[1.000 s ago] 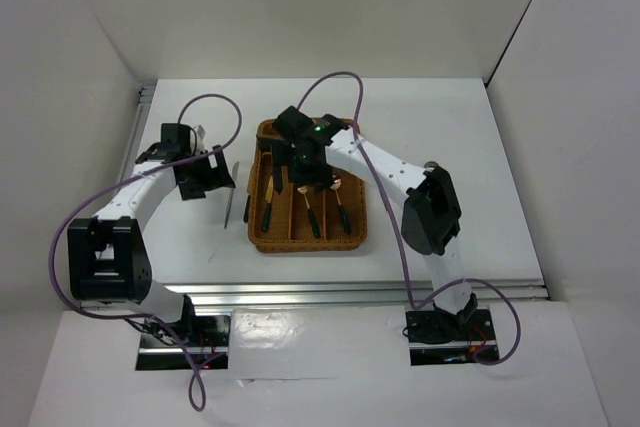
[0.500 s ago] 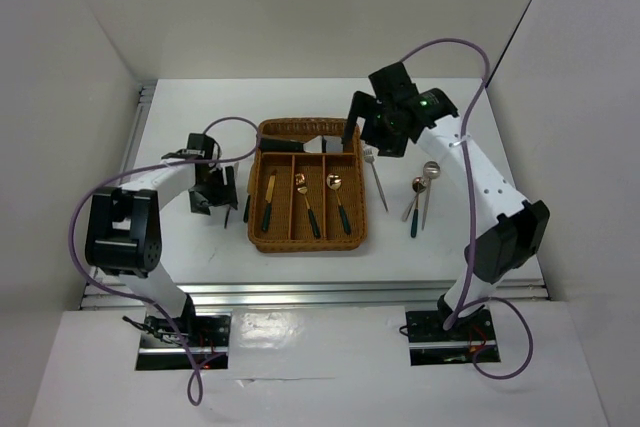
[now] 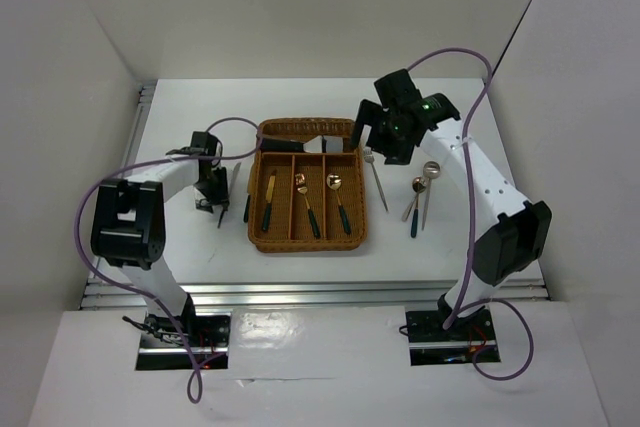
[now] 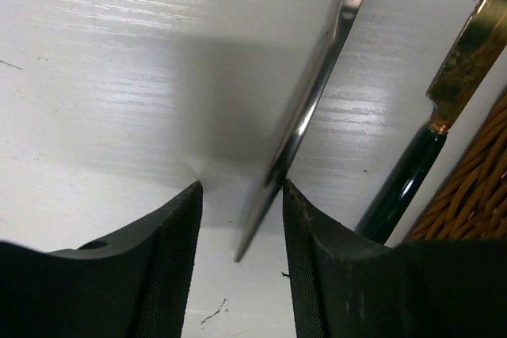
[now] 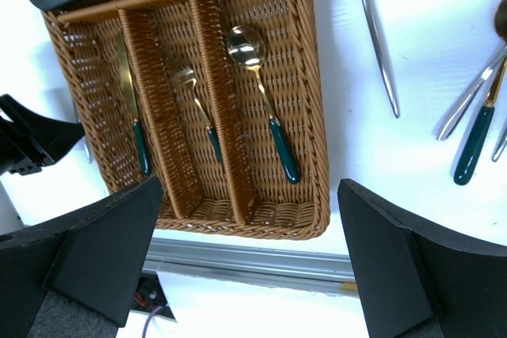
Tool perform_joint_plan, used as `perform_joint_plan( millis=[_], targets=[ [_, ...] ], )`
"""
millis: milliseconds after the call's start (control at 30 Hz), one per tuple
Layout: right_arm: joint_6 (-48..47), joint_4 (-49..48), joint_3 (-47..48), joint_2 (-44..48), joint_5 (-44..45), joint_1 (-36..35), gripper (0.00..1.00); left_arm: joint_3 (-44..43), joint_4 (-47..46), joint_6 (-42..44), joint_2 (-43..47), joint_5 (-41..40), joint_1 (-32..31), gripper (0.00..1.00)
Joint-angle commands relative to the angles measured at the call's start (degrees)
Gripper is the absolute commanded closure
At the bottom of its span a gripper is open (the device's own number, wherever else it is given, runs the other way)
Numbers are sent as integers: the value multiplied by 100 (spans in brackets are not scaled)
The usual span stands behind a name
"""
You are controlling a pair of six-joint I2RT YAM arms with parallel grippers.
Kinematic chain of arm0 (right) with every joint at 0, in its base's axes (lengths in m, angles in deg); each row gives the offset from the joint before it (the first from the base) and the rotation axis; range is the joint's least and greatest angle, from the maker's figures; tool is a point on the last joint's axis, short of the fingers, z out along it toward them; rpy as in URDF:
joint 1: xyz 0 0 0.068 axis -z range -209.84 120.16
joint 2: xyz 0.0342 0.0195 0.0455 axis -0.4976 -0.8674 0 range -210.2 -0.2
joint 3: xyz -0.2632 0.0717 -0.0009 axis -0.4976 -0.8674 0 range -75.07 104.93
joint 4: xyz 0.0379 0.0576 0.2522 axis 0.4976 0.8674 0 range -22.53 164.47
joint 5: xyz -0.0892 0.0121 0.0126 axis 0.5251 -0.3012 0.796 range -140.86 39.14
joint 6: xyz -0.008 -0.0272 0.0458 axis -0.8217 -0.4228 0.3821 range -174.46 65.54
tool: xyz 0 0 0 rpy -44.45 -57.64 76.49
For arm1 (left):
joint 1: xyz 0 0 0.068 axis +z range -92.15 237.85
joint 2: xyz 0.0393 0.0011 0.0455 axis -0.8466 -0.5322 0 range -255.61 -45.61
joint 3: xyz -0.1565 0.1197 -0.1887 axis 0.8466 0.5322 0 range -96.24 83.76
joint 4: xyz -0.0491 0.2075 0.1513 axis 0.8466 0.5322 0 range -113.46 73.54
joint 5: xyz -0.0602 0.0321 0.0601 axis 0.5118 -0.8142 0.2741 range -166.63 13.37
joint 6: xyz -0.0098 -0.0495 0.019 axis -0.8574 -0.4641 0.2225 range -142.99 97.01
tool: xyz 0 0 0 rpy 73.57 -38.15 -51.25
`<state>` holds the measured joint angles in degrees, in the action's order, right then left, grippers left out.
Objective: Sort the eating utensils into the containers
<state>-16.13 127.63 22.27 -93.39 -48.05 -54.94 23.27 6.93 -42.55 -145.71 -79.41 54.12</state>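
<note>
Left gripper (image 4: 240,189) sits low at the table just left of the wicker tray (image 3: 310,243), jaws narrow but not clamped, straddling the near end of a silver utensil (image 4: 313,100); one finger seems to touch it, the other stands clear. Its arm reaches forward with the elbow folded back at the near left. Right gripper (image 5: 247,191) hangs raised by the tray's far right corner, jaws spread wide and holding nothing. A second ago that arm was bent over the tray's middle, and the left gripper was not yet astride the silver utensil. Counted: one green-handled gold knife (image 3: 268,197) in the left long slot, one gold-headed piece (image 3: 308,203) in the middle slot, one gold spoon (image 3: 338,199) in the right slot. The crosswise far slot holds dark and silver pieces I cannot count. Two utensils lie left of the tray: the silver one and a second gold knife (image 4: 455,77) just beside the wicker. Right of the tray lie four: a lone silver piece (image 3: 378,179) and a cluster of three (image 3: 418,185).
</note>
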Motion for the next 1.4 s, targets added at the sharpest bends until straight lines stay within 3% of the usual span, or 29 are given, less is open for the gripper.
perform_joint_plan(
  millis=[0,100,267,300,467,667,933,1200,1367],
  targets=[
    [-9,22,-40,301,114,41,0,81,-77,13,-396,68,12,51],
    [-9,22,-40,353,176,93,0,81,-77,13,-449,120,-40,60],
    [-9,22,-40,407,229,216,0,28,-77,65,-617,120,-102,89],
    [-9,22,-40,407,229,216,0,28,-77,65,-669,120,-154,100],
    [-9,75,-92,459,229,278,0,-77,-25,65,-565,182,-155,100],
    [-9,75,-250,512,281,540,0,-876,537,171,103,357,-155,100],
    [-272,-399,-1656,574,168,1507,0,-1843,1372,224,684,744,-207,100],
    [-729,-1155,-2930,872,-562,3000,0,-2151,1515,-197,1027,1369,-1217,100],
    [-782,-1279,-3177,934,-624,3073,0,-1713,1172,-655,1027,1439,-1622,100]
  ],
)
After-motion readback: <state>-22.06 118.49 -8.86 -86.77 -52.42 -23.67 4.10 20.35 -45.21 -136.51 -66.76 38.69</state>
